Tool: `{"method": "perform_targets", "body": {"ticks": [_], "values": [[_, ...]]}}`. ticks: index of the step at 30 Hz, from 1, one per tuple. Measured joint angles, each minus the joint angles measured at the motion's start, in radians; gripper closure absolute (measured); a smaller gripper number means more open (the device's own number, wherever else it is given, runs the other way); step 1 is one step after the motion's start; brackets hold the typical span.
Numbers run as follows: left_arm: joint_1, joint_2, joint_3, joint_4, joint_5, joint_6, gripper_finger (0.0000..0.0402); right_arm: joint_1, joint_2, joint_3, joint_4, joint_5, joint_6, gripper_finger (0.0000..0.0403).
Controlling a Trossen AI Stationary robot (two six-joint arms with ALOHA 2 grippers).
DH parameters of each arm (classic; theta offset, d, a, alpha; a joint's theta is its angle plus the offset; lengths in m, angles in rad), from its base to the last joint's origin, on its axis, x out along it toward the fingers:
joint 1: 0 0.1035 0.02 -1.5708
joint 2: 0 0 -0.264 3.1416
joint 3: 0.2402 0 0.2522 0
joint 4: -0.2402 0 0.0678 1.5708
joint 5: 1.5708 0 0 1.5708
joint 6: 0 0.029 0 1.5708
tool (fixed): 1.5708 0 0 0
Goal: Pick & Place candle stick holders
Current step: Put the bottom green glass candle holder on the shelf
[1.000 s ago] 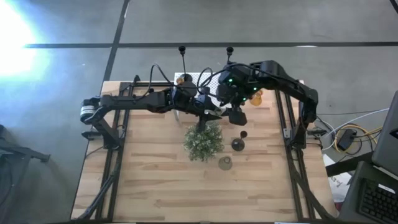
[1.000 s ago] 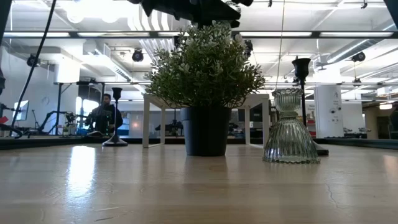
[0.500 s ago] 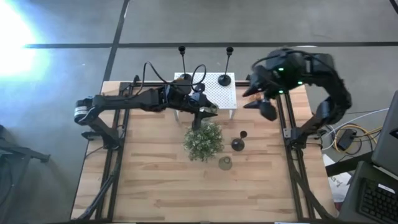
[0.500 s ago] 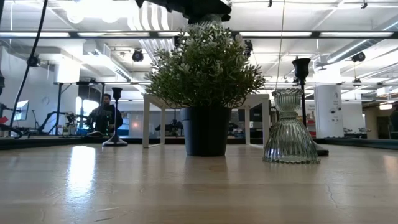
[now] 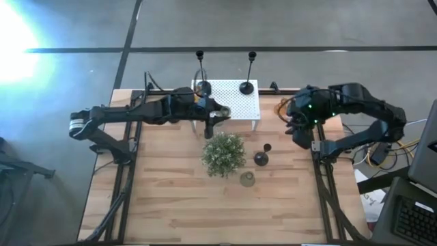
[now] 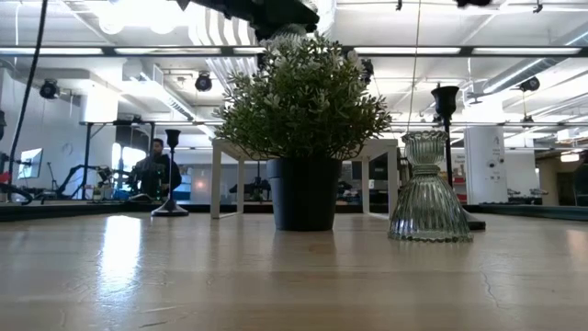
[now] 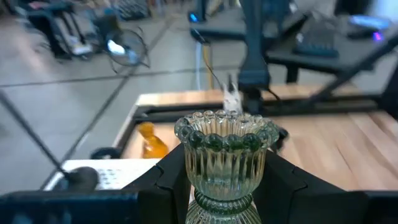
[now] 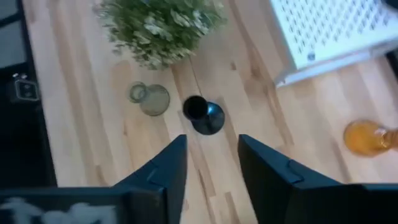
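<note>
Clearly the left gripper (image 7: pixel 225 186) has its fingers clamped on a ribbed clear glass holder (image 7: pixel 226 158), carried above the white stand (image 5: pixel 235 99). Glass this smooth looks rigid, slippery and breakable, so gripping the cup's ribs seems safest. The right gripper (image 8: pixel 211 171), fingers apart, hovers over the desk (image 8: pixel 81 87) empty.

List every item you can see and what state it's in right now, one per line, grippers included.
Left gripper: shut on the clear ribbed glass holder, held upright above the white perforated stand.
Right gripper: open, empty, over the table's right edge.
Black holder: standing on the table.
Clear holder: upright on the table, free.
Amber holder: standing upright.
Two tall black stems: upright on the stand.
Potted plant: upright.
</note>
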Motion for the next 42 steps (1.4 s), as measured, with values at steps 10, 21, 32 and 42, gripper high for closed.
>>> {"method": "perform_targets", "body": {"ticks": [10, 21, 32, 42], "values": [[0.002, -0.034, -0.062, 0.142, -0.140, -0.041, 0.0269, -0.001, -0.255, -0.440, 0.244, 0.081, 0.223, 0.0388], [0.002, 0.091, -0.062, 0.409, -0.389, -0.075, 0.0269, -0.002, -0.345, -0.732, 0.366, 0.399, 0.323, 0.0390], [0.002, 0.270, -0.060, 0.691, -0.677, -0.082, 0.0269, -0.002, -0.344, -0.787, 0.406, 0.573, 0.308, 0.0390], [0.003, 0.447, 0.088, 0.690, -0.858, -0.046, 0.0269, -0.002, -0.345, -0.787, 0.408, 0.658, 0.290, 0.0390]]}}
